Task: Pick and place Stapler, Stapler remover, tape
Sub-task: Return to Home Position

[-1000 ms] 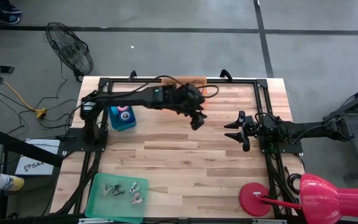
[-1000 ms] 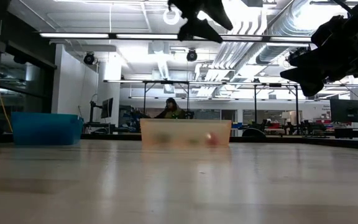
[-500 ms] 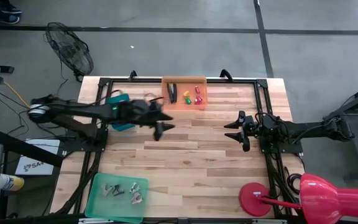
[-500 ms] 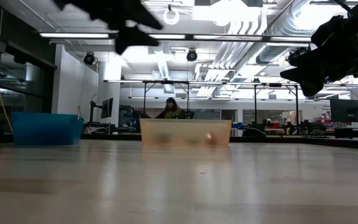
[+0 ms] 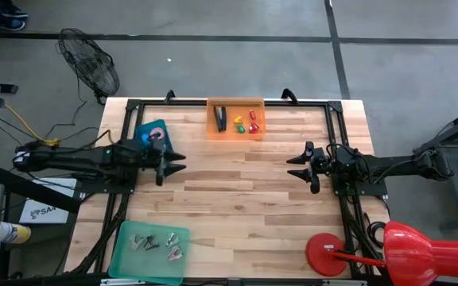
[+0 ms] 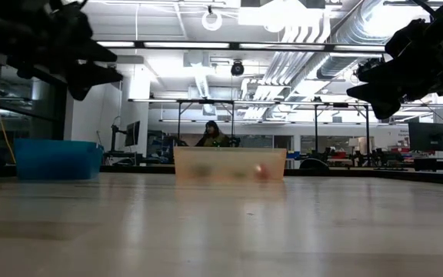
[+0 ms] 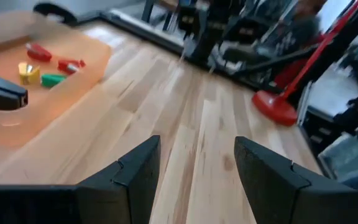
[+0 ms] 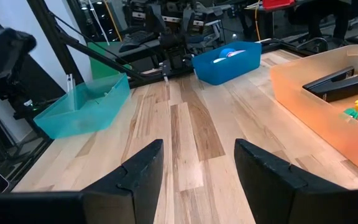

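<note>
The black stapler (image 5: pixel 220 118) lies in the orange tray (image 5: pixel 235 131) at the table's far edge, beside small yellow, green and red pieces (image 5: pixel 247 123); it also shows in the left wrist view (image 7: pixel 2 96) and the right wrist view (image 8: pixel 340 83). Tape rolls (image 5: pixel 157 139) sit in the blue bin (image 5: pixel 145 132). Silvery claw pieces (image 5: pixel 156 243) lie in the green tray (image 5: pixel 127 258). My left gripper (image 5: pixel 173 164) hovers open above the table beside the blue bin. My right gripper (image 5: pixel 299 167) waits open at the table's right.
Bare wood lies between the two grippers. A red desk lamp (image 5: pixel 388 253) stands at the near right corner. Black frame rails (image 5: pixel 118 199) run along the table's left, right and far sides. A person (image 6: pixel 212 135) sits in the room far behind the table.
My left arm has swung away from in front of the orange tray, moving toward the table's left edge and drawing back. Its gripper now hovers beside the blue bin and lower than before.
</note>
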Motion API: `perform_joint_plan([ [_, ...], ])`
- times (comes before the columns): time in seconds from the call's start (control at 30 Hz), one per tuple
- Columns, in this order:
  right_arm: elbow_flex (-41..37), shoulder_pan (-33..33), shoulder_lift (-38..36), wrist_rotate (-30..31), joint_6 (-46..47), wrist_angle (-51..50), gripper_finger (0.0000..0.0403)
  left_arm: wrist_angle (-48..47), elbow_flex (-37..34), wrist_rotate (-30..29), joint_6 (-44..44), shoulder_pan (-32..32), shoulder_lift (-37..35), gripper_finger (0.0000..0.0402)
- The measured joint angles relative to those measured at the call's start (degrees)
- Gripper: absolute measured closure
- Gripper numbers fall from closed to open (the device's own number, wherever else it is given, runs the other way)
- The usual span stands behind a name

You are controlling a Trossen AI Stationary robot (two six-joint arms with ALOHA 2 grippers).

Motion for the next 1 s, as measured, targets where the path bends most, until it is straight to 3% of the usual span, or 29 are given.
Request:
perform_joint_plan([
  [0.2, 0.0, 0.0, 0.0, 0.0, 0.0, 0.0, 0.0214, 0.3, -6.5, 0.0, 0.0, 0.0, -12.7, 0.0199],
  [0.4, 0.0, 0.0, 0.0, 0.0, 0.0, 0.0, 0.0214, 0.7, -9.6, -2.5, 1.7, 0.0, -20.1, 0.0199],
  [0.6, 0.0, 0.0, 0.0, 0.0, 0.0, 0.0, 0.0214, 9.2, -13.4, -2.7, 5.0, 0.0, -23.4, 0.0199],
  [1.0, 0.0, 0.0, 0.0, 0.0, 0.0, 0.0, 0.0214, 2.3, -13.5, 2.9, 14.3, 0.0, -24.0, 0.0199],
])
